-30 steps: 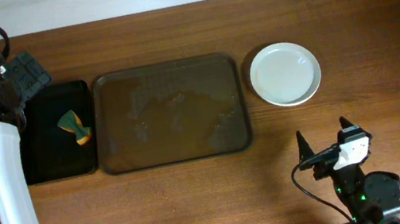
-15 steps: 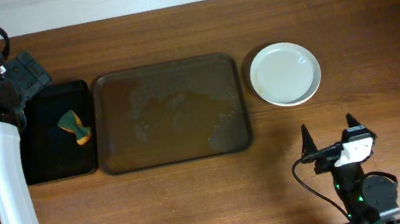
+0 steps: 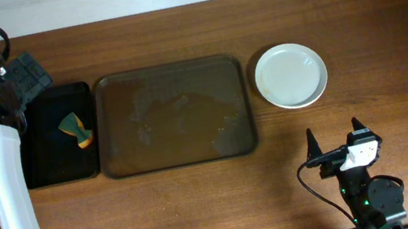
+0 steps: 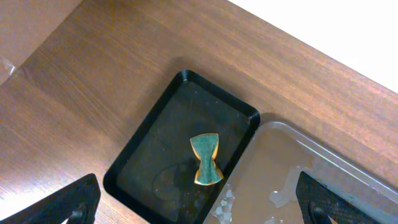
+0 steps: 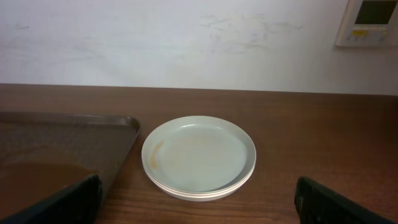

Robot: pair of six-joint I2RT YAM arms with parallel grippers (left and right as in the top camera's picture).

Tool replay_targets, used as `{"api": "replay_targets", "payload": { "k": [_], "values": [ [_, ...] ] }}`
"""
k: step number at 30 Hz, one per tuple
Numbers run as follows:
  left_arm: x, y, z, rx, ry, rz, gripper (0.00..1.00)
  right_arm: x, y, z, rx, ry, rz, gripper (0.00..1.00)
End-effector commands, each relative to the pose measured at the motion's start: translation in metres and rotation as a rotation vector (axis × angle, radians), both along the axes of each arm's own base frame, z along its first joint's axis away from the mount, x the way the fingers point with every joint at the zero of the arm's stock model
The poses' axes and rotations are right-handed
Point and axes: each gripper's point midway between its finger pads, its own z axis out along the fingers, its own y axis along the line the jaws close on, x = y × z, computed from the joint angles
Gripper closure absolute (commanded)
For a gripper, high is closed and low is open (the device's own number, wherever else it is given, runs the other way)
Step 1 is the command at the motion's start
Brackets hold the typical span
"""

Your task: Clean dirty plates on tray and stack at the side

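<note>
A stack of pale plates [image 3: 291, 75] sits on the table right of the brown tray [image 3: 174, 116]; it also shows in the right wrist view [image 5: 199, 155], with a faint orange smear on the top plate. The tray holds only wet patches. A green and yellow sponge [image 3: 76, 129] lies in the black tray [image 3: 58, 133], also in the left wrist view [image 4: 206, 160]. My left gripper [image 4: 199, 202] is open and empty, high above the black tray. My right gripper [image 3: 335, 140] is open and empty, near the front edge, apart from the plates.
The left arm's white body [image 3: 1, 204] runs along the table's left side. The brown tray's edge shows at the left of the right wrist view [image 5: 118, 124]. A white wall with a control panel [image 5: 372, 22] stands behind the table.
My right gripper has barely moved, only turned slightly. The left arm, sponge, trays and plates have not moved.
</note>
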Motion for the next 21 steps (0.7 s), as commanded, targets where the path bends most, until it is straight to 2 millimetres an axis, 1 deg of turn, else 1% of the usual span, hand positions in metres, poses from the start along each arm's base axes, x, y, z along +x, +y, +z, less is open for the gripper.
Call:
{"api": "replay_targets", "payload": {
  "k": [1, 3, 5, 6, 8, 9, 10, 12, 13, 16, 18, 21],
  "values": [
    [0.000, 0.003, -0.002, 0.005, 0.009, 0.008, 0.01, 0.000, -0.003, -0.003, 0.000, 0.003, -0.015, 0.02],
    [-0.012, 0.001, -0.011, -0.002, 0.068, 0.009, 0.01, 0.000, -0.003, -0.003, 0.000, 0.003, -0.015, 0.02],
    [-0.017, 0.001, -0.014, -0.007, 0.095, 0.009, 0.01, 0.000, -0.003, -0.003, 0.000, 0.003, -0.015, 0.02],
    [-0.020, 0.002, -0.006, 0.006, 0.070, 0.015, 0.01, 0.000, -0.003, -0.003, 0.001, 0.003, -0.015, 0.02],
    [-0.029, 0.003, 0.020, 0.030, -0.021, 0.024, 0.01, 0.000, -0.003, -0.003, 0.000, 0.003, -0.015, 0.02],
    [-0.033, 0.002, 0.028, 0.040, -0.055, 0.022, 0.01, 0.000, -0.003, -0.003, 0.000, 0.003, -0.015, 0.02],
    [-0.041, 0.001, 0.039, 0.063, -0.121, 0.009, 0.01, 0.000, -0.003, -0.003, 0.000, 0.003, -0.015, 0.02],
    [-0.057, -0.001, 0.045, 0.118, -0.227, -0.022, 0.01, 0.000, -0.003, -0.003, 0.000, 0.003, -0.015, 0.02],
    [-0.066, -0.004, 0.042, 0.157, -0.280, -0.060, 0.01, 0.000, -0.003, -0.003, 0.000, 0.003, -0.015, 0.02],
    [-0.101, -0.027, 0.020, 0.274, -0.424, -0.228, 0.01, 0.000, -0.003, -0.003, 0.000, 0.003, -0.015, 0.02],
    [-0.119, -0.040, -0.005, 0.319, -0.506, -0.299, 0.01, 0.000, -0.003, -0.003, 0.000, 0.003, -0.015, 0.02],
    [-0.137, -0.051, -0.049, 0.335, -0.582, -0.326, 0.01, 0.000, -0.003, -0.003, 0.001, 0.003, -0.015, 0.02]
  ]
}}
